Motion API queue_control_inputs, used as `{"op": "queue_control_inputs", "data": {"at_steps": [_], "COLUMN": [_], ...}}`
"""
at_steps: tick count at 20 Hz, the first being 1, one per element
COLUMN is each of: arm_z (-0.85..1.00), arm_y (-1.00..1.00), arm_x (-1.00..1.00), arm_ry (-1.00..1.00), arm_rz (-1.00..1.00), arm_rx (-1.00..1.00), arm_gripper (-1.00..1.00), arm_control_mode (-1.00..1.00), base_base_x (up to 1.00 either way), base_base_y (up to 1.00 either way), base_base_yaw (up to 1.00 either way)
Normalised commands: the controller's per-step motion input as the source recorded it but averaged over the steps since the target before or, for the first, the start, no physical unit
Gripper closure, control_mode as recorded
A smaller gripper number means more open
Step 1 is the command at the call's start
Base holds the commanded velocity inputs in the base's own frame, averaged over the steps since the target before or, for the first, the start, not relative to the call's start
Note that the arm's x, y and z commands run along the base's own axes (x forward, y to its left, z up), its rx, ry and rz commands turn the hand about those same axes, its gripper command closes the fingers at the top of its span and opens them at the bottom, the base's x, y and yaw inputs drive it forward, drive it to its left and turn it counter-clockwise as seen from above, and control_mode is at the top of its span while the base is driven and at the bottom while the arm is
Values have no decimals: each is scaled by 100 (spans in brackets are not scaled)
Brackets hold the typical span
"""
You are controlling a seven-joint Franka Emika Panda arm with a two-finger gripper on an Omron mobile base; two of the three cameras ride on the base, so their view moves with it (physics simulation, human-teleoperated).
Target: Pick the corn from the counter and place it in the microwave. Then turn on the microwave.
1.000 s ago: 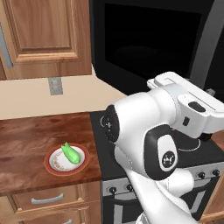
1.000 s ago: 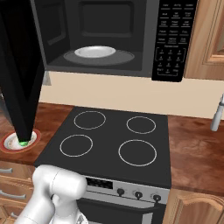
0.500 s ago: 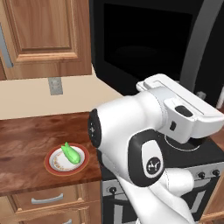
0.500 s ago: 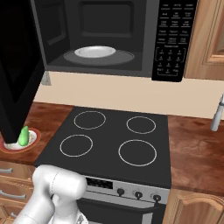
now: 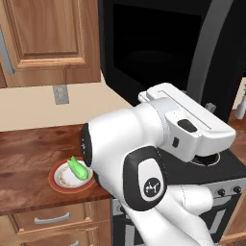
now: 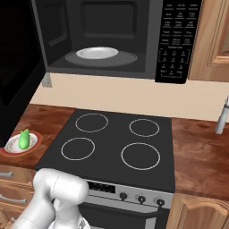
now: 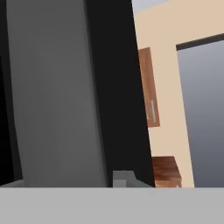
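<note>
Now, step: opening the microwave door wider, corn [image 5: 78, 167] not yet picked.
Corn: on red-rimmed plate [image 5: 60, 182] on counter [image 5: 29, 153], well apart from the hand.
Microwave [image 6: 134, 40]: door open.
Gripper: spread or pressed, cannot tell.
Next: keep swinging the door wider open.

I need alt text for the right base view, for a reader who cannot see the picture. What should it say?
An open microwave with a white dish inside hangs above a black stovetop with four white ring burners. At the far left, a small green corn stands on a red-rimmed plate on the reddish-brown counter. The robot's white arm rises at lower left.
</note>
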Motion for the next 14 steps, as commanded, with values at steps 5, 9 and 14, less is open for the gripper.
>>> {"op": "queue_control_inputs", "data": {"at_steps": [5, 9, 14], "arm_z": [-9, -15, -9], "arm_y": [22, 28, 17], "arm_x": [-31, -21, -7], "arm_ry": [0, 0, 1], "arm_rz": [0, 0, 1], "arm_rx": [0, -2, -1], "arm_gripper": [100, -100, -100], "arm_control_mode": [-100, -100, -100], "base_base_x": [0, 0, 0], "base_base_y": [0, 0, 0], "base_base_yaw": [0, 0, 0]}}
